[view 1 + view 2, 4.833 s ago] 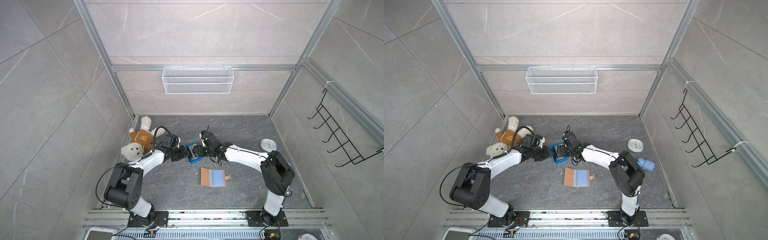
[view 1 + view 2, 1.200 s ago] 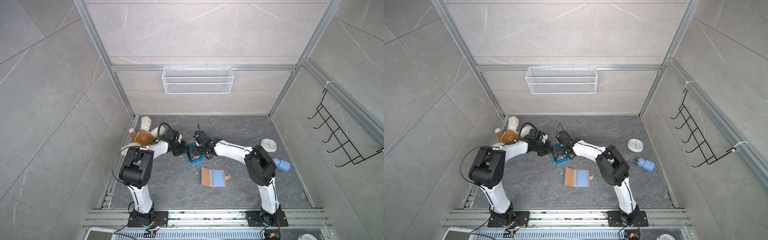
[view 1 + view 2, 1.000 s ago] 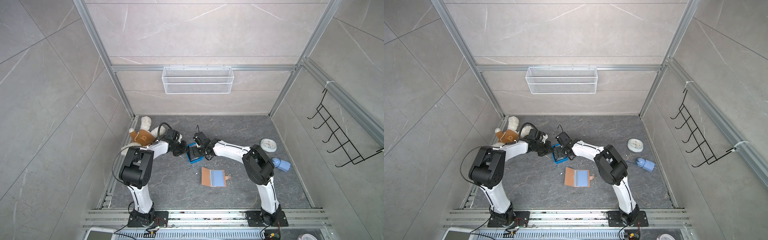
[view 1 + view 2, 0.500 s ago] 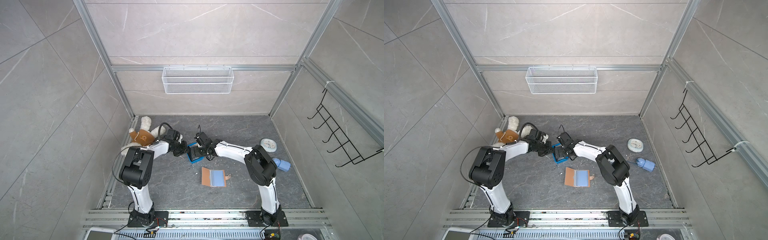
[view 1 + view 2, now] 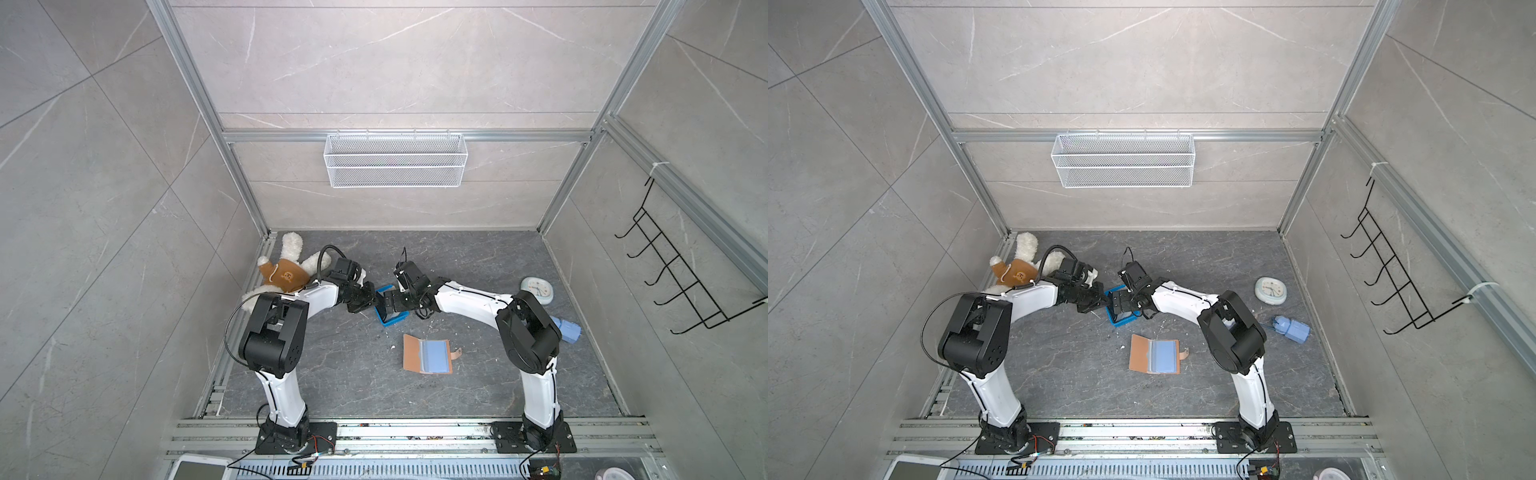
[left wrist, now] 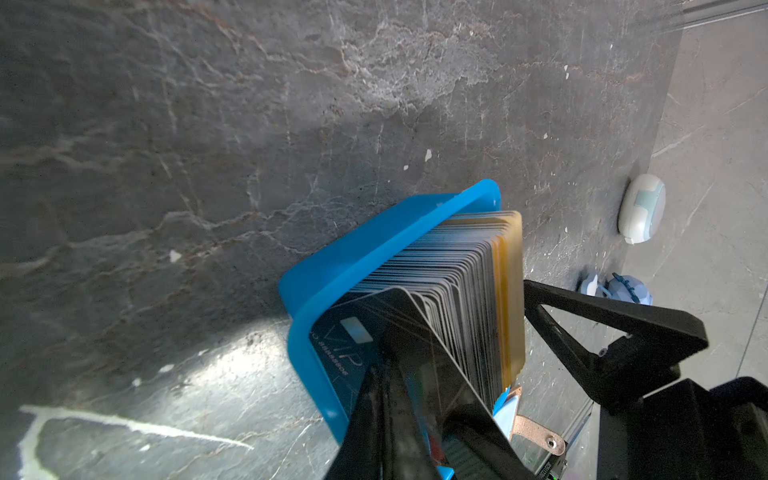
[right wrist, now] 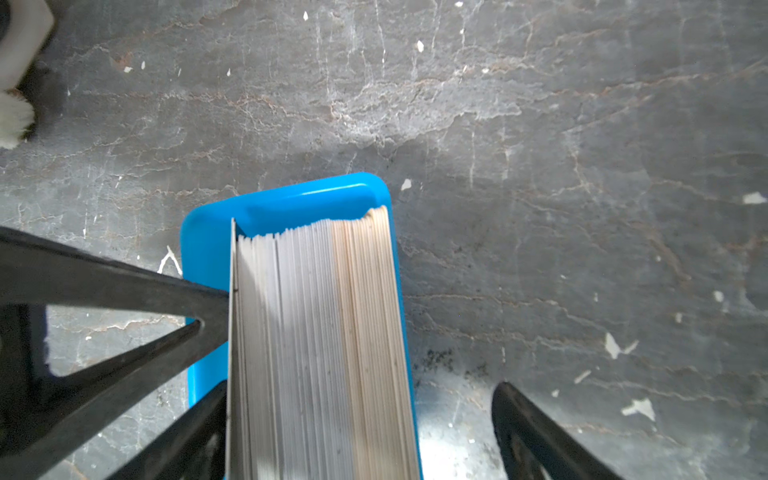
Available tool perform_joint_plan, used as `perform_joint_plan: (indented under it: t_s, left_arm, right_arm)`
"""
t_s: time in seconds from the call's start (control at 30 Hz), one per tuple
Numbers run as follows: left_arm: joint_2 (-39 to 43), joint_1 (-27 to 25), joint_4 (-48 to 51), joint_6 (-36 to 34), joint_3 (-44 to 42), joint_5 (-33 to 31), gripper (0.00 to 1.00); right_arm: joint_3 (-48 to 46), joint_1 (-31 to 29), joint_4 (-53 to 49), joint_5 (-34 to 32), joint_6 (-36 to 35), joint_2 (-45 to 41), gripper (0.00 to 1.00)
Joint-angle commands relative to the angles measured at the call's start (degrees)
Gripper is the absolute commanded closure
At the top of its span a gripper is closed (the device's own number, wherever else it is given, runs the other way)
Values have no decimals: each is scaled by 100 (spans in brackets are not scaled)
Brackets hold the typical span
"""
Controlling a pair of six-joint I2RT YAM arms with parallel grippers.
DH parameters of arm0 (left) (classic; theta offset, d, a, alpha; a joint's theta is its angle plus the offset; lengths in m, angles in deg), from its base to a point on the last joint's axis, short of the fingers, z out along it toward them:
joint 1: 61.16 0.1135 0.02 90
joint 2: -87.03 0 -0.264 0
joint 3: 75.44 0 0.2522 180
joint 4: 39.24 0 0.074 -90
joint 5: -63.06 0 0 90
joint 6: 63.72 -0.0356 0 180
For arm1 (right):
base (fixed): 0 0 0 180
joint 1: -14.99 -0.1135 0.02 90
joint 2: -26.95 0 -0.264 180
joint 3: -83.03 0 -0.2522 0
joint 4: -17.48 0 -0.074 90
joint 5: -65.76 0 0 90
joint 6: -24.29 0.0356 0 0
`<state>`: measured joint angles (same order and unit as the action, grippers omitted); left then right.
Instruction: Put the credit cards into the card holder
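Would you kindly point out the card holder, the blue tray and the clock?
card holder [image 5: 428,354]: in a top view, on its clear sleeves
blue tray [image 7: 291,199]: right wrist view, on its end wall
clock [image 5: 537,289]: in a top view, on its face

Overhead pair, close downward wrist views

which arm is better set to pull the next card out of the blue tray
Left. The left gripper looks shut on the black VIP card at the end of the stack. The right gripper stands open astride the stack in the blue tray, gripping nothing.
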<state>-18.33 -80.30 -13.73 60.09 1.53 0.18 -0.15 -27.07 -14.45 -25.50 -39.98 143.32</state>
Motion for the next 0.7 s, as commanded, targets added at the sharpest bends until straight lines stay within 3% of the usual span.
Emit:
perform_joint_plan:
  t_s: [0.0,0.47,0.67]
  left_arm:
    - [-107,-43,202,-139,176,-80,92]
    - [-37,-86,177,-93,188,-72,88]
    - [-9,-87,155,-58,175,-57,94]
  right_arm:
    - [-118,40,-28,-94,46,-312,5]
    - [-516,53,14,-169,45,-619,5]
    - [-813,50,68,-169,80,-859,5]
